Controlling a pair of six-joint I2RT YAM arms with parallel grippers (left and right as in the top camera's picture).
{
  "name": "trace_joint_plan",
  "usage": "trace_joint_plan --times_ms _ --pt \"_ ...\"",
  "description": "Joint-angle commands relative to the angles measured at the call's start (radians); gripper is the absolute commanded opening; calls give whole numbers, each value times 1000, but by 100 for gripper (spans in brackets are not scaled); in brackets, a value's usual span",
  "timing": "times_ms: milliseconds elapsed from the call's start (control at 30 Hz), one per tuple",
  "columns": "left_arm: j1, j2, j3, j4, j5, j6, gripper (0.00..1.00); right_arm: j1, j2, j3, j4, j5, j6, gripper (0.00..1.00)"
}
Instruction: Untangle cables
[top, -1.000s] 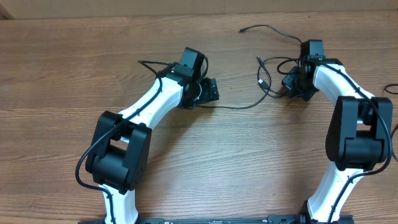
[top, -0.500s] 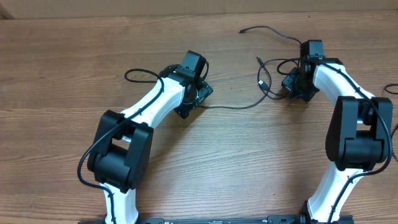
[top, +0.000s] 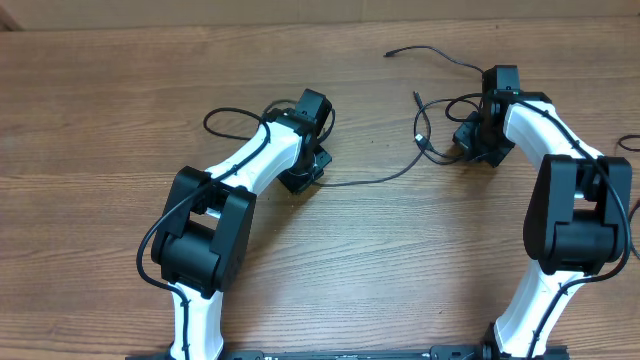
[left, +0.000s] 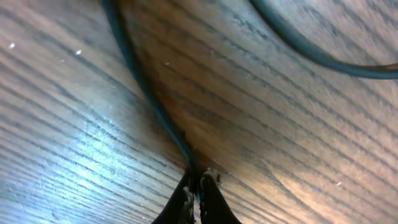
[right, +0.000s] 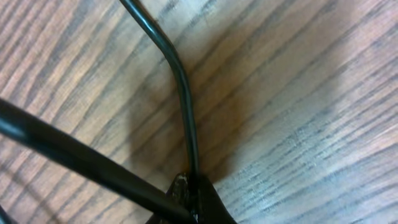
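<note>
Both clamp cables (right: 185, 112) inside table (top: 100, 120) edges: left hand (left: 198, 183), right hand (right: 191, 180).

table (top: 100, 120): grained wood, slight sheen | cables (right: 188, 118): smooth glossy black plastic

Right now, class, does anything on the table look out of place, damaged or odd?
Only the cables: black strands cross in loose loops by the right gripper, one end straying toward the far edge of the table. The left gripper pinches another stretch. No damage shows.
</note>
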Motion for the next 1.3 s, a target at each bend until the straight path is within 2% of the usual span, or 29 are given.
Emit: trace_joint_plan --times_ms 0,133,233,300,400,567,700,933,1100,1133,1200,1233,1267 --pt "34 56 -21 -67 -21 179 4 2 40 -29 -26 -1 -56 4" --pt "99 -15 -21 -254 -180 196 4 -27 39 32 -45 0 -85 4" --pt "152 -55 -21 -375 -331 224 4 -71 39 135 -74 8 -82 4" --pt "186 -60 -21 -424 -370 240 4 -100 39 220 -104 20 -83 4" --pt "224 -59 -32 -438 -359 295 4 -140 39 365 -137 26 -117 4" --pt "230 -59 -49 -418 -357 313 4 -190 39 636 -143 72 -260 4" --pt "210 -59 -49 -392 -319 314 4 -231 40 783 -79 100 -370 4" --pt "171 -59 -49 -362 -240 313 4 -300 83 791 78 177 -446 4" --pt "132 -59 -49 -360 -233 313 4 -335 176 791 102 180 -442 4" --pt "125 -59 -49 -359 -232 313 4 -339 199 791 97 180 -441 6" --pt "111 -59 -49 -356 -227 313 4 -343 248 791 67 180 -441 21" --pt "105 -59 -49 -354 -223 312 4 -343 267 791 51 179 -441 34" --pt "98 -59 -49 -351 -216 312 4 -342 280 791 31 179 -434 54"
